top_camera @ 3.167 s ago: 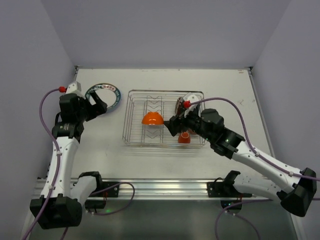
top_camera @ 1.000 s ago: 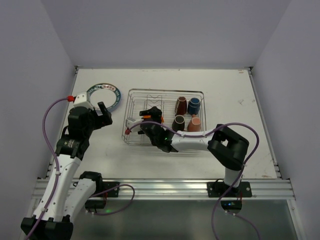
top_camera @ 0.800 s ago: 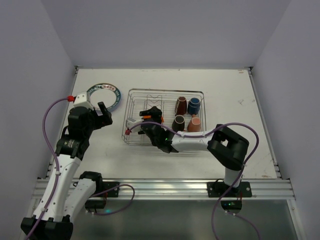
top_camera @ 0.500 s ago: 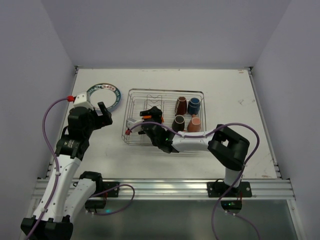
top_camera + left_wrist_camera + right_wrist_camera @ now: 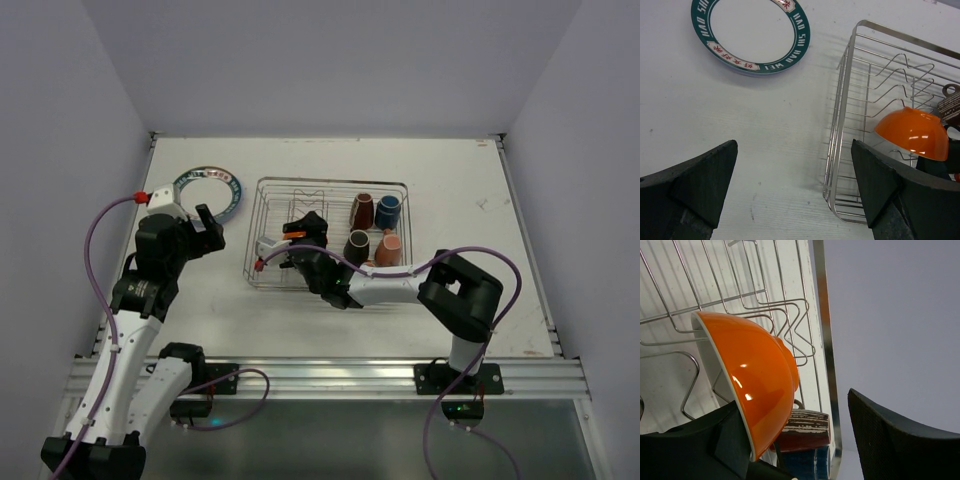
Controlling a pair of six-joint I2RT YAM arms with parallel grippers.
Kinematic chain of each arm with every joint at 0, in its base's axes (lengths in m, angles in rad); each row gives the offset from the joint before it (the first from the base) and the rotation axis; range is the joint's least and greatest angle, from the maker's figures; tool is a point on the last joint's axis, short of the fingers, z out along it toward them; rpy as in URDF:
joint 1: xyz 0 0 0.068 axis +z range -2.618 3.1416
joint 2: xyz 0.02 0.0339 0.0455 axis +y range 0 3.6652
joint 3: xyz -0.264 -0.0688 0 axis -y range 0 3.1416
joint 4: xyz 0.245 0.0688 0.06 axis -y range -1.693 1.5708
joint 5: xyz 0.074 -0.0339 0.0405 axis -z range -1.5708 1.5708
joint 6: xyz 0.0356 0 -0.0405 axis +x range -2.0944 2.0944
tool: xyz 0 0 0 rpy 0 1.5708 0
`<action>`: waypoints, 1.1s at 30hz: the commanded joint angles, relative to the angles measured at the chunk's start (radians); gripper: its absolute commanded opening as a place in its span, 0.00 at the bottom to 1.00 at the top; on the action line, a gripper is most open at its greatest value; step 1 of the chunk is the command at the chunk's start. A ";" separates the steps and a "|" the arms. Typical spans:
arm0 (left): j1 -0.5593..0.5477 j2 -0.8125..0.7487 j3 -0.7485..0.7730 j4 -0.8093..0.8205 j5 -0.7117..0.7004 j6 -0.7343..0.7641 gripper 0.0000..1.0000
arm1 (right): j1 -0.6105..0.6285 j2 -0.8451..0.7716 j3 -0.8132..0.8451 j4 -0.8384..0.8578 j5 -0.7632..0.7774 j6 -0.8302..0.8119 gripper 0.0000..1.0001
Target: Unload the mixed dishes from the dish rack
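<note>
From above, your right gripper (image 5: 300, 237) has swung across from the rack's (image 5: 262, 235) right half to its left half. It now sits over the bowl (image 5: 295, 233), so that looks like the next dish out. The mugs (image 5: 361, 211) are uncovered at the right end. Your left gripper (image 5: 195, 222) has backed away from the plate (image 5: 208, 192), which lies on the table (image 5: 450, 180) left of the rack. In the left wrist view that gripper (image 5: 794, 145) is spread wide and empty, and the bowl (image 5: 912, 132) sits tilted inside the rack (image 5: 842, 100). In the right wrist view the gripper (image 5: 792, 402) is wide apart, not clamped. One finger meets the bowl's (image 5: 757, 375) rim; the other is well clear.
</note>
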 commanded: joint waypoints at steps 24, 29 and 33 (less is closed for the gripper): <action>-0.012 -0.010 -0.012 0.041 0.013 0.034 1.00 | -0.019 -0.122 0.010 0.196 0.031 -0.066 0.72; -0.012 -0.011 -0.012 0.041 0.013 0.034 1.00 | -0.019 -0.134 0.011 0.180 0.027 -0.053 0.72; -0.014 -0.010 -0.012 0.041 0.013 0.034 1.00 | -0.019 -0.140 0.013 0.175 0.025 -0.052 0.72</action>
